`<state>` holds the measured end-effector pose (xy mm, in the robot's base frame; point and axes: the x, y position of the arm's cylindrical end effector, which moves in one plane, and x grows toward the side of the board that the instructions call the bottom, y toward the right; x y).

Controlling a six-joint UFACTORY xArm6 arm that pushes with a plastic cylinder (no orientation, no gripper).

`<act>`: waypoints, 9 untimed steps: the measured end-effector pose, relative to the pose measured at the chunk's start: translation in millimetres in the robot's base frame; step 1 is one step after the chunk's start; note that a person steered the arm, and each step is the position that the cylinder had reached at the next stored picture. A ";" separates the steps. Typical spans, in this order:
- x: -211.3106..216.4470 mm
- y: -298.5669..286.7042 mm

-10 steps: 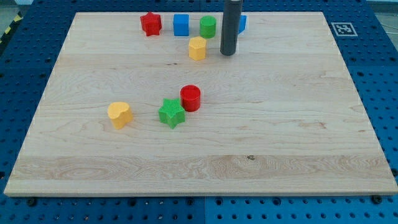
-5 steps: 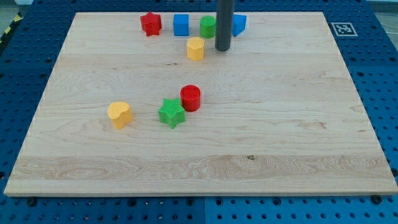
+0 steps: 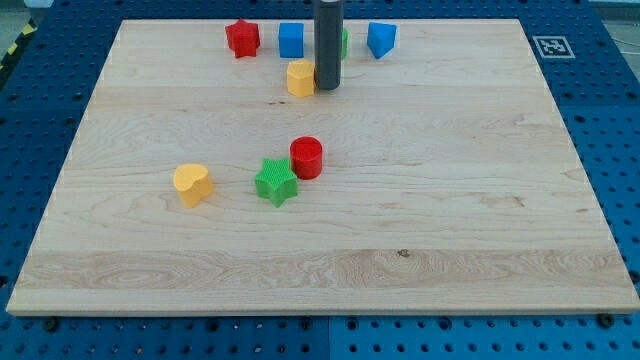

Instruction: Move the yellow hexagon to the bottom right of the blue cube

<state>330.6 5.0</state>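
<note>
My tip (image 3: 327,86) pressed the hexagon's (image 3: 300,77) right side, nudging it under the cube (image 3: 291,39); no gripper there.

I work in a robotics lab. A pale wooden board (image 3: 420,200) lies flat on a blue bench (image 3: 610,120) drilled with a regular grid of mounting holes, the kind used to fix test rigs. Beside the board's top right corner sits a black-and-white fiducial marker (image 3: 550,46) for camera calibration. At the view's top left, yellow-and-black hazard tape (image 3: 18,42) marks off the work cell's edge.
</note>
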 end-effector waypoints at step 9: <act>31.3 -42.2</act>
<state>361.9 -37.2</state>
